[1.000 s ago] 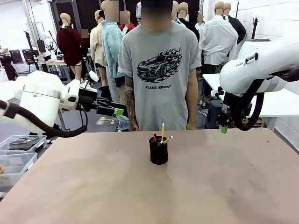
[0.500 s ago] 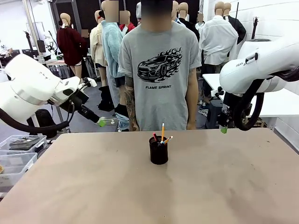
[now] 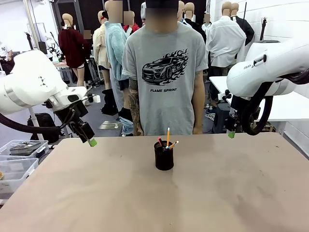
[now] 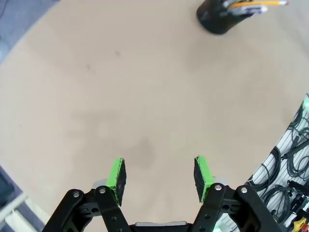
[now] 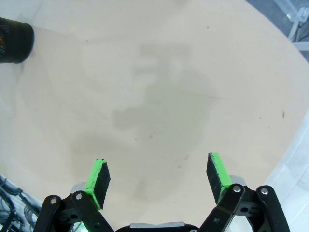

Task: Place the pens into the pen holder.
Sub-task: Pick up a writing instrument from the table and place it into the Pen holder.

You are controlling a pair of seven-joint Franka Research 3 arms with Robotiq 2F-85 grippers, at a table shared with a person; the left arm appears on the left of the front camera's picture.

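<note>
The black mesh pen holder (image 3: 164,156) stands at the table's far middle, in front of the person. Three pens (image 3: 167,140) stick up out of it: a yellow-orange one upright, a silver-white one leaning right, a dark one with a red end leaning left. In the left wrist view the pen holder (image 4: 221,18) lies at the top right with the pens (image 4: 256,4) showing. My left gripper (image 3: 90,141) hangs over the table's far left edge, open (image 4: 160,177) and empty. My right gripper (image 3: 231,134) hangs at the far right, open (image 5: 160,179) and empty. The pen holder (image 5: 15,39) sits at the right wrist view's top left.
A person in a grey T-shirt (image 3: 165,72) stands at the far edge behind the holder, arms down. Clear plastic bins (image 3: 17,159) sit beyond the table's left side. Cables (image 4: 289,169) hang past the table edge in the left wrist view.
My left arm has swung its gripper from pointing right, level, down to point at the table's far left edge. The right arm and the pens have not moved.
</note>
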